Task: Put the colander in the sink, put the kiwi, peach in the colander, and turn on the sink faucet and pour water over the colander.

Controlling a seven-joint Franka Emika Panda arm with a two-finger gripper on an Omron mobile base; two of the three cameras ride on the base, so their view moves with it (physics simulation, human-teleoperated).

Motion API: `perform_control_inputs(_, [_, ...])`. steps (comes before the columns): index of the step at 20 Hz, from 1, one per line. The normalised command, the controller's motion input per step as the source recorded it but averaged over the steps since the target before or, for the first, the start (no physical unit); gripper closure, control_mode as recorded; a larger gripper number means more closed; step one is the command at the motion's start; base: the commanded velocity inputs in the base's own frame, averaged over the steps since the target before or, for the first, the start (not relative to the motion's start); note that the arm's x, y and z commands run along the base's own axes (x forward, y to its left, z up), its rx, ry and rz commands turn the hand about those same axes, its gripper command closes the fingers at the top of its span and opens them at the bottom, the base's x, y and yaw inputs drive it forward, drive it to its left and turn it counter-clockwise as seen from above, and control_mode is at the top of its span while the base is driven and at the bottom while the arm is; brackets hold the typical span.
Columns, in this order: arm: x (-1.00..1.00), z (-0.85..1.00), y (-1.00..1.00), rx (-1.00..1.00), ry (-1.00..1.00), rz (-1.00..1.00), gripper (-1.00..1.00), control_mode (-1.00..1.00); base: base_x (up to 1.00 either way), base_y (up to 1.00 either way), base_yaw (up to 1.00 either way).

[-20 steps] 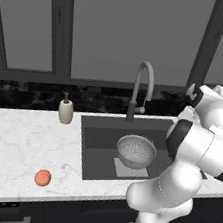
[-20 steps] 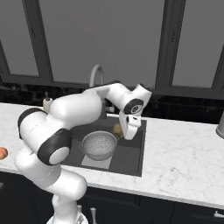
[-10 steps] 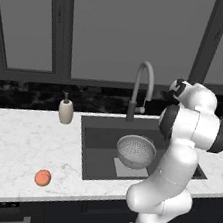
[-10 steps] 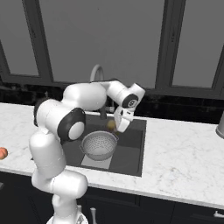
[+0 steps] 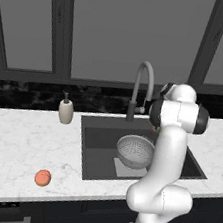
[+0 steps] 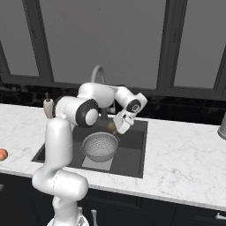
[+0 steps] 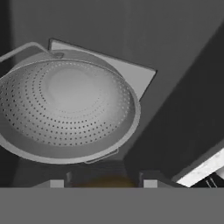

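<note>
The colander [image 6: 100, 146] stands upright in the sink [image 6: 132, 152], over its lighter bottom patch. It also shows in the left base view [image 5: 135, 150] and the hand view [image 7: 65, 109]. My gripper [image 6: 115, 127] hangs above the sink, just right of and a little behind the colander's rim, shut on the kiwi [image 6: 111, 128]. In the hand view the kiwi [image 7: 107, 181] is a brownish-tan sliver between the fingertips [image 7: 57, 183]. The peach [image 5: 43, 177] lies on the counter left of the sink, near the front edge. The sink faucet [image 5: 142, 88] arches over the basin's back with no water running.
A beige soap dispenser [image 5: 65, 110] stands on the white marble counter [image 5: 18, 140] behind the sink's left corner. A grey vessel [image 6: 223, 126] sits at the counter's far right. Dark windows and a black backsplash close off the back.
The arm has swung more upright, and the hand with the kiwi has shifted a little left, closer to the colander. Colander and peach have not moved.
</note>
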Motion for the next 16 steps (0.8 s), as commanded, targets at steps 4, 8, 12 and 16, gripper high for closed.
perform_control_inputs(4, [0.0, -0.76, 0.54, 0.04, -0.2, 0.0, 1.0, -1.0, 0.0, 0.0, 0.0])
perform_control_inputs(8, [-0.03, -0.73, 0.28, 0.0, -0.4, 0.0, 1.0, -1.0, 0.0, 0.0, 0.0])
perform_control_inputs(12, [-0.08, -0.72, 0.14, -0.01, -0.45, 0.0, 1.0, -1.0, 0.0, 0.0, 0.0])
perform_control_inputs(16, [0.0, -0.59, 0.12, -0.04, -0.34, 0.0, 1.0, -1.0, 0.0, 0.0, 0.0])
